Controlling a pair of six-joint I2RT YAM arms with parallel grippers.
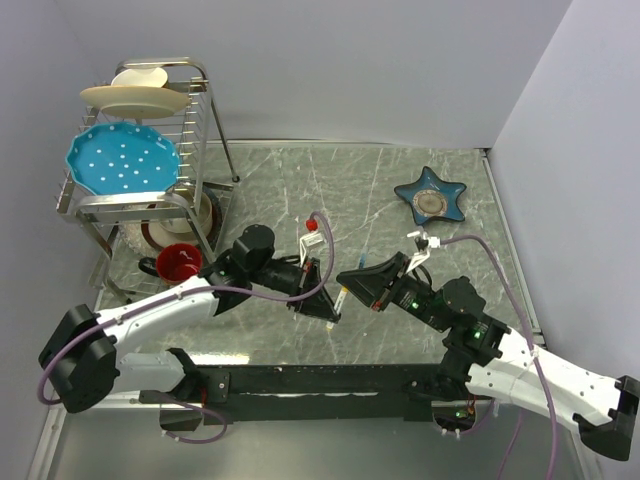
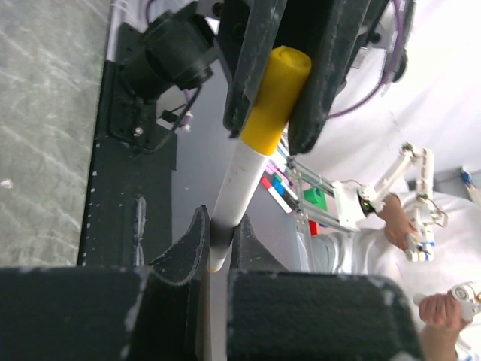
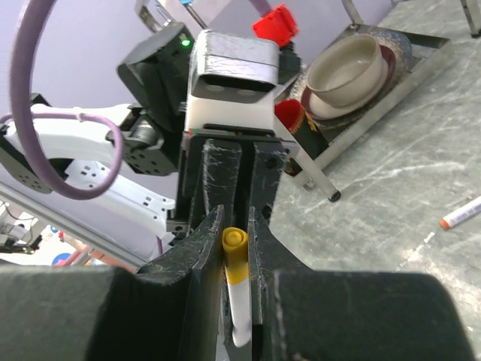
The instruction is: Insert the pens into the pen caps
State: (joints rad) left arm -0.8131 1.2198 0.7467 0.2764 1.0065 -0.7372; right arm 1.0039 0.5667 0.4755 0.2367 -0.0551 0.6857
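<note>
A grey marbled tabletop (image 1: 300, 180) lies between pale walls, with a metal wire dish rack (image 1: 200, 130) at the far left and a blue star-shaped dish (image 1: 431, 196) at the far right. Over the middle of it my two grippers meet nose to nose. My left gripper (image 2: 218, 241) is pinched narrow on the bare end of a white-barrelled stick pen (image 2: 239, 177) — held off the table. My right gripper (image 3: 235, 229) is clamped on the yellow-orange plastic cap (image 2: 276, 94) sitting over the pen's other end. A second white pen with an orange-red end (image 3: 460, 213) lies flat on the tabletop, apart from both grippers.
</note>
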